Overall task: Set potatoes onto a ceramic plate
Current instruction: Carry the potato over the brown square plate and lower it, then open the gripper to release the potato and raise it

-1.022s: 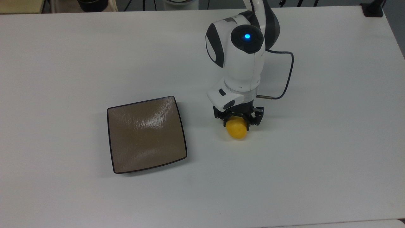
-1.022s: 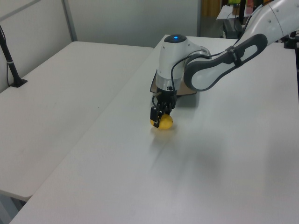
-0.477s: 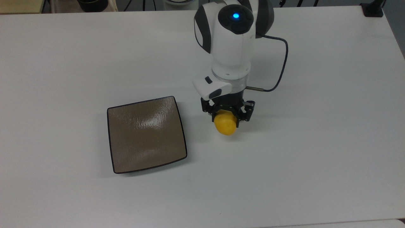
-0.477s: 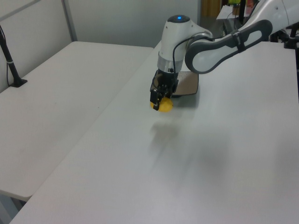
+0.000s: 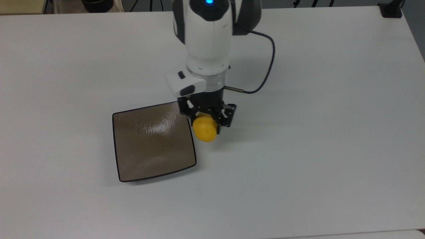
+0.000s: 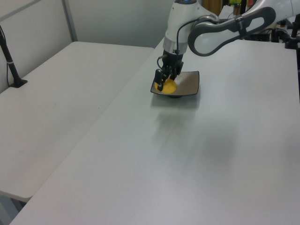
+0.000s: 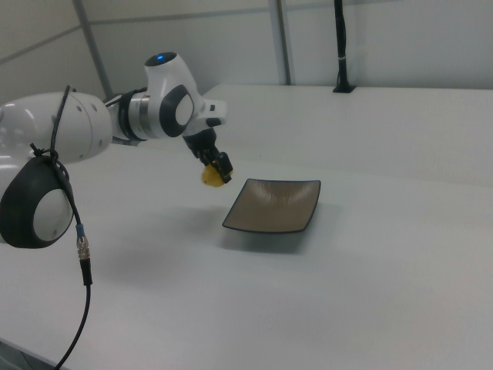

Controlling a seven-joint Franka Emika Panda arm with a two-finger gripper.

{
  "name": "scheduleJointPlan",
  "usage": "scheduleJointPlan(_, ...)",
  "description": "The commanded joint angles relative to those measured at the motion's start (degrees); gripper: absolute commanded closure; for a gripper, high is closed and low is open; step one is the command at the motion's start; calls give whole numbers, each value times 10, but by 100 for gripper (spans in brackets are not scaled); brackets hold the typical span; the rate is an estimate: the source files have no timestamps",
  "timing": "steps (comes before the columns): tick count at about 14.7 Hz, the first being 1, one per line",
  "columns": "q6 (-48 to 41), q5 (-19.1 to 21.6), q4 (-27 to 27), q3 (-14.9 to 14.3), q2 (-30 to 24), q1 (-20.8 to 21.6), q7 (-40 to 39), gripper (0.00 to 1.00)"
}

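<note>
My gripper (image 5: 206, 124) is shut on the small bright yellow potato (image 5: 205, 128) and holds it in the air. The square brown ceramic plate (image 5: 151, 142) with its thin black rim lies flat on the white table. In the top view the potato hangs just off the plate's right edge, near its upper right corner. The right view has the potato (image 7: 210, 176) raised above the table, to the left of the plate (image 7: 275, 205). In the left view the gripper (image 6: 164, 83) and potato (image 6: 168, 86) stand in front of the plate's near left corner (image 6: 187, 84).
The white table (image 5: 315, 132) spreads wide around the plate. A dark cable (image 5: 265, 56) loops from the wrist on the top view's right. A black post base (image 5: 391, 10) stands at the far right corner. A second white table (image 6: 51, 103) adjoins on the left view's left.
The arm has lifted the potato off the table and carried it to the top view's left, from well right of the plate to its right edge. The plate has not moved.
</note>
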Motion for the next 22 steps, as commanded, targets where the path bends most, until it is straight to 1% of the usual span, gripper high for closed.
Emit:
scheduleJointPlan(1, -8, -2, -19, -27, -16, -6, -30, 52)
scheduleJointPlan(4, -6, -1, -21, -43, -12, -18, -50, 49)
scheduleJointPlan(5, -6, -1, -21, -45, -10, -23, -54, 46)
scheduleJointPlan(8, -5, -7, -21, -45, -1, -26, -63, 0)
scheduleJointPlan(13, -7, -7, -20, -45, -1, -26, -63, 0)
scheduleJointPlan(16, -16, 4, -18, -45, -9, -27, -74, 0)
scheduleJointPlan(18, -61, 11, -19, -45, -19, -33, -79, 0)
scheduleJointPlan(21, -151, 79, -19, -47, -49, -38, -165, 0)
scheduleJointPlan(22, -179, 86, -18, -49, -58, -40, -183, 0)
